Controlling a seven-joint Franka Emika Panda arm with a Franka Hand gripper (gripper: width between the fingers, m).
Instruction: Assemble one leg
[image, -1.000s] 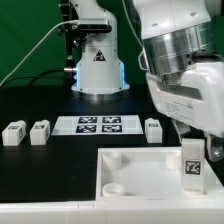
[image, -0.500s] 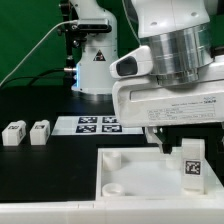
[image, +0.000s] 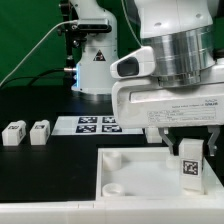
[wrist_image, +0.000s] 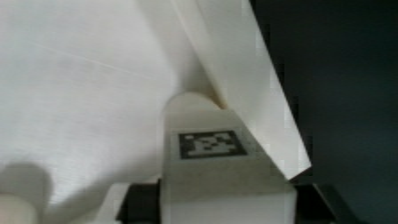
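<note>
A small white leg (image: 190, 165) with a black-and-white tag stands upright at the right end of the large white panel (image: 130, 165). My gripper (image: 189, 150) comes down over it, one finger on each side. In the wrist view the leg (wrist_image: 214, 150) fills the gap between the dark pads, its tag facing the camera, and the gripper (wrist_image: 214, 205) is still open around it. The panel's surface (wrist_image: 71, 90) and raised rim lie beyond it. Two more legs (image: 14, 133) (image: 40, 131) lie at the exterior view's left.
The marker board (image: 98, 124) lies on the black table behind the panel. The robot base (image: 97, 60) stands at the back. A round socket (image: 115, 187) sits in the panel's near left corner. My hand's wide body hides the table right of the marker board.
One second ago my hand was turned and off to the right; it has swung square over the leg. In the last half second the leg shifted slightly left between my fingers.
</note>
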